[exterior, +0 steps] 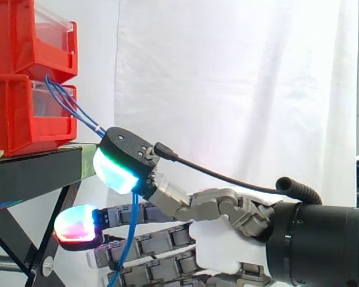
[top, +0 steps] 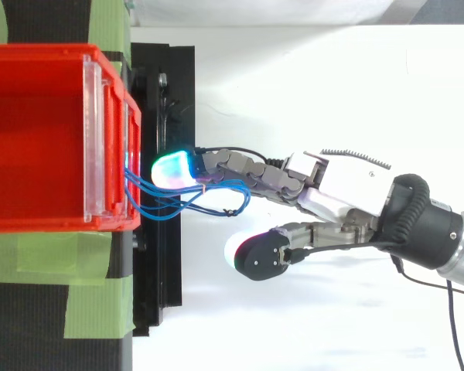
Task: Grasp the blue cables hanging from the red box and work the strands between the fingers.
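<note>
Just ahead of the fingertips (top: 176, 168), the blue cables (exterior: 72, 105) leave the lower red bin (exterior: 24, 116) and slope down to the hand (exterior: 221, 242). Behind the thumb (exterior: 122, 158) they turn and hang down across the thumb-side face of the fingers. The fingers are extended nearly straight toward the bin and the thumb is held well apart from them, so the hand is wide; the strands lie against the fingers and no pinch is visible. From above, the strands form loose loops in the gap between fingers and thumb. Judgement: the grasp is not yet made, and working the strands has yet to start. To do it well, bring the thumb across to the fingers so that the loops are trapped against the pads, not behind them. Close slowly, since thin strands slip out sideways. Then roll the strands with small alternating finger motions. Avoid drawing the hand away from the bin: the run to the bin looks slack, but a pull may shift the bin or strip the cables out. Hold the lowest pad clear of the bench (exterior: 36, 167).
</note>
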{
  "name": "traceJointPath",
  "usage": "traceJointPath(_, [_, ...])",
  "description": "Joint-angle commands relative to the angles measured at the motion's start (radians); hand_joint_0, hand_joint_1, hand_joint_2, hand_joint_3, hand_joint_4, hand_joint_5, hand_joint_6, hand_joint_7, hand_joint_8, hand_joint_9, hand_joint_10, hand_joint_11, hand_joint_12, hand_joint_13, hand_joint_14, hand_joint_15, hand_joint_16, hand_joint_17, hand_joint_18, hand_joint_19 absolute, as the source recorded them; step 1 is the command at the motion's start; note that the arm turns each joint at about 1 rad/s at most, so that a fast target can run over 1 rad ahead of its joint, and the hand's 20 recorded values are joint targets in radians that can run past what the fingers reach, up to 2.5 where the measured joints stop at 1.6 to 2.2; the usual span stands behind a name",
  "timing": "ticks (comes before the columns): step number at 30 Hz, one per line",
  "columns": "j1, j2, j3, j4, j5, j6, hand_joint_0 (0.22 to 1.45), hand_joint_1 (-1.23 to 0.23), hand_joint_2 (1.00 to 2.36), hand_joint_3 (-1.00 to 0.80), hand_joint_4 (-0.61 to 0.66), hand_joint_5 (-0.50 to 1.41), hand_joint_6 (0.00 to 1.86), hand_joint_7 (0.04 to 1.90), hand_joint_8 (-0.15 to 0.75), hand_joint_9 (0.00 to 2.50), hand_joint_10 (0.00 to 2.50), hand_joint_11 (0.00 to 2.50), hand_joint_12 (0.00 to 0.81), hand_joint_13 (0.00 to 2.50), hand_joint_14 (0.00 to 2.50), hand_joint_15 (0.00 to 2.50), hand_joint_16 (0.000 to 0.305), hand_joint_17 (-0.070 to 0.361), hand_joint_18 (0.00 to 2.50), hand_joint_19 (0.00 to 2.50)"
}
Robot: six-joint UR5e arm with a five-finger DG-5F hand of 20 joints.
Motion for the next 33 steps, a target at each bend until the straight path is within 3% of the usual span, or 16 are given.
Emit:
traceJointPath(1, [-0.003,0.013,-0.017,-0.008,-0.004,-0.002,0.69,-0.52,1.0,-1.0,0.12,-0.35,0.01,0.65,0.3,0.2,0.0,0.18,0.405,0.06,0.01,0.15,0.071,0.159,0.0,0.11])
traceJointPath(4, [-0.004,0.03,-0.038,0.0,-0.004,-0.002,0.69,-0.52,1.0,-1.0,0.12,-0.35,0.01,0.65,0.3,0.2,0.0,0.18,0.404,0.06,0.0,0.15,0.071,0.159,0.0,0.12])
traceJointPath(11, [-0.011,0.038,-0.043,0.006,-0.007,0.001,0.69,-0.52,1.0,-1.0,0.12,-0.35,0.01,0.65,0.3,0.2,0.0,0.18,0.405,0.06,0.0,0.15,0.071,0.159,0.0,0.12])
traceJointPath(20, [-0.03,0.061,-0.043,0.011,-0.09,0.0,0.69,-0.52,1.0,-1.0,0.12,-0.35,0.01,0.65,0.3,0.2,0.0,0.18,0.406,0.06,0.0,0.16,0.071,0.159,0.0,0.12])
traceJointPath(23, [-0.038,0.063,-0.07,0.094,-0.119,-0.002,0.69,-0.52,1.0,-1.0,0.12,-0.35,0.01,0.66,0.3,0.2,0.0,0.18,0.406,0.06,0.0,0.16,0.071,0.16,0.0,0.12])
traceJointPath(26, [-0.04,0.064,-0.087,0.167,-0.119,-0.011,0.69,-0.52,1.0,-1.0,0.12,-0.35,0.01,0.65,0.301,0.2,0.0,0.18,0.406,0.06,0.0,0.16,0.071,0.16,0.0,0.13])
traceJointPath(33, [-0.038,0.063,-0.089,0.219,-0.114,-0.06,0.69,-0.52,1.0,-1.0,0.12,-0.35,0.01,0.66,0.303,0.21,0.01,0.19,0.408,0.08,0.0,0.17,0.071,0.161,0.0,0.14])
